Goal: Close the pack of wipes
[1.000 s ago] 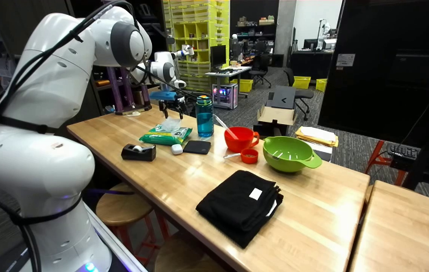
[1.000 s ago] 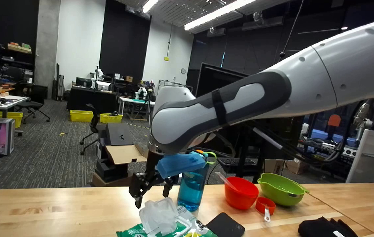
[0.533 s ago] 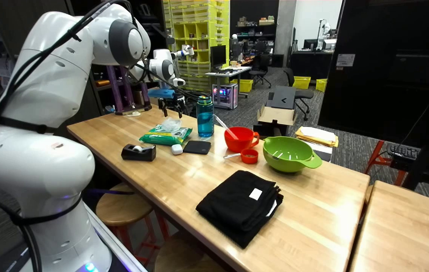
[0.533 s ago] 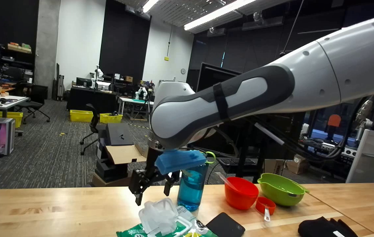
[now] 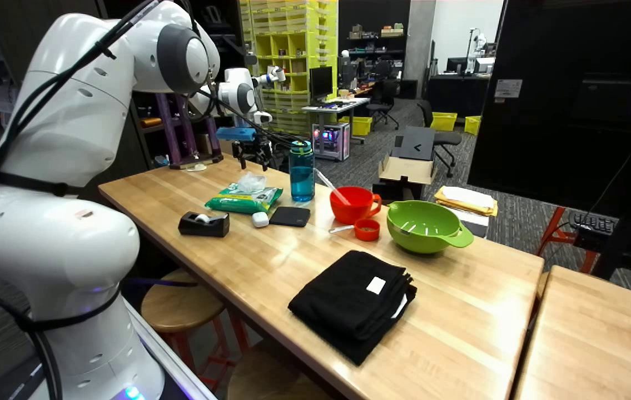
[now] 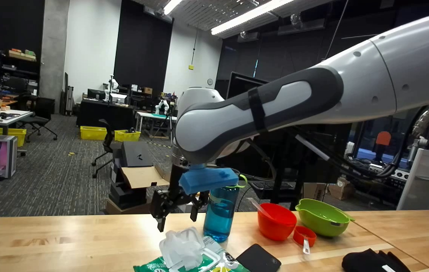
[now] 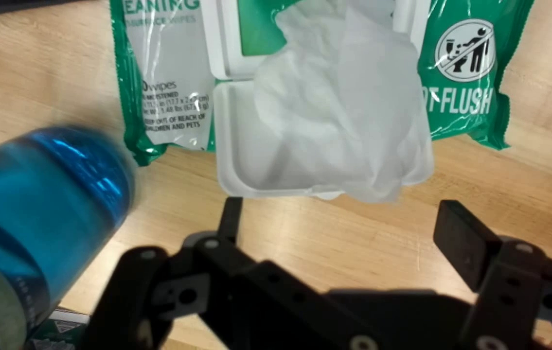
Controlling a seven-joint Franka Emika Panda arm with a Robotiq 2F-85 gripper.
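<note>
The pack of wipes (image 5: 242, 202) is a green packet lying flat on the table; it also shows in another exterior view (image 6: 152, 266) and the wrist view (image 7: 470, 104). Its white lid (image 7: 239, 150) is flipped open, leaning out past the pack's edge. A crumpled white wipe (image 7: 339, 116) sticks out of the opening and lies over the lid. My gripper (image 7: 340, 218) is open and empty. In both exterior views the gripper (image 5: 254, 165) (image 6: 177, 223) hangs above the table just beyond the lid. In the wrist view bare table shows between the fingers, apart from the lid.
A teal bottle (image 5: 302, 176) stands close beside the gripper and pack, large in the wrist view (image 7: 52, 194). Near the pack are a flat black case (image 5: 289, 216), a small white case (image 5: 260, 219) and a tape dispenser (image 5: 204, 224). Red cup (image 5: 353, 206), green bowl (image 5: 426, 228) and black cloth (image 5: 348, 305) lie farther along.
My gripper has risen slightly above the table, staying open. The arm's links have lifted a little too. The pack, its lid and the wipe look the same.
</note>
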